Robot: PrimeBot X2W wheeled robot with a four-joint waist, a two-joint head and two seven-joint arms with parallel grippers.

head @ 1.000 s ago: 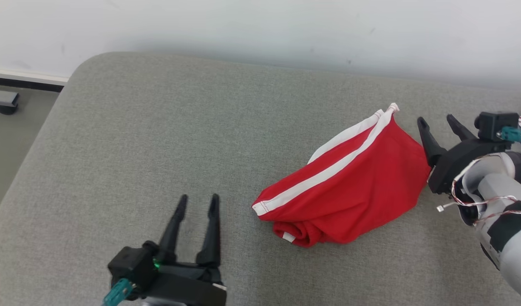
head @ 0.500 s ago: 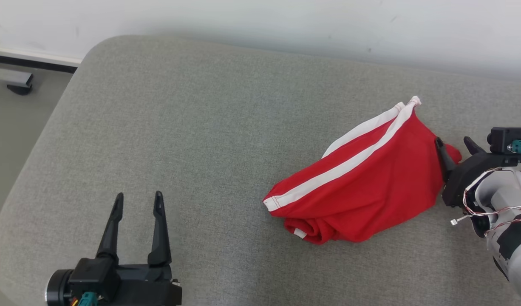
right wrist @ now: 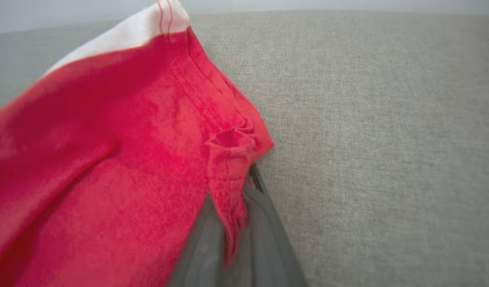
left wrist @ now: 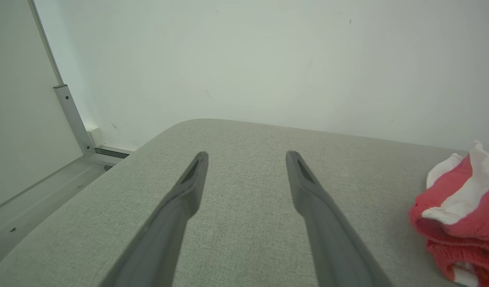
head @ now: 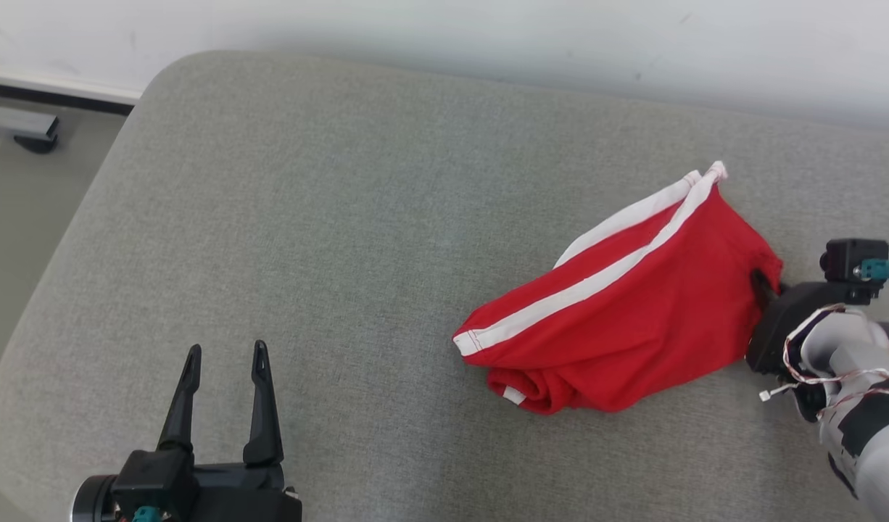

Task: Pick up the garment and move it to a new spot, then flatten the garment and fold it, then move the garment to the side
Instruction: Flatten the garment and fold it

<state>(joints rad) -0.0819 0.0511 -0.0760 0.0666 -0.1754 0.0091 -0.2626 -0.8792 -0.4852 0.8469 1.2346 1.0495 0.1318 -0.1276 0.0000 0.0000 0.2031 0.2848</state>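
Plainly, red garment (head: 633, 312) lies on grey cushion (head: 328, 217) against white wall (head: 488, 29).

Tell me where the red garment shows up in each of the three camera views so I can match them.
Head view: red garment right of centre, lying on the grey cushion.
Left wrist view: red garment at the right edge, bunched up.
Right wrist view: red garment across the left half, close up.
Shared landmark: its white stripe, at the garment's top in both wrist views.
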